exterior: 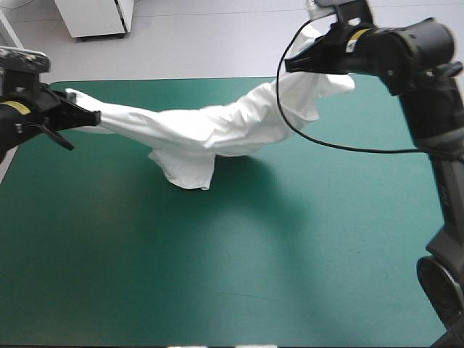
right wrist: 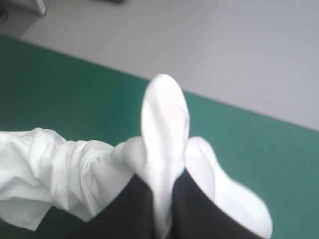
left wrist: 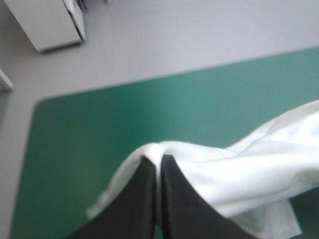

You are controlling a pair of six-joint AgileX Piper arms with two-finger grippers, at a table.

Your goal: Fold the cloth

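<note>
At the table's left edge we see the left gripper clamped on the T-shirt. In its wrist view the two black fingers meet in a narrow arch, with a rounded fold of white cloth pinched at their tips. The rest of the cloth runs off ahead and to one side of them. This end hangs above the teal-green cover, near the far left corner.

From there the T-shirt stretches rightward as a long, twisted band, hung between the two grippers over the far half of the table. The cloth is thin, white and smooth, gathered into soft lengthwise creases. Near the middle of the span a loose flap sags down. Its lower edge seems to touch the cover, though we cannot tell for sure, and a faint shadow lies beside it. Further right the band widens and rises.

At the far right the right gripper grasps the other end, higher than the left, near the far edge. In its wrist view the fingers are all but closed. A smooth white tongue of cloth stands up between them and past their tips, and bunched folds spill out on both sides.
</note>
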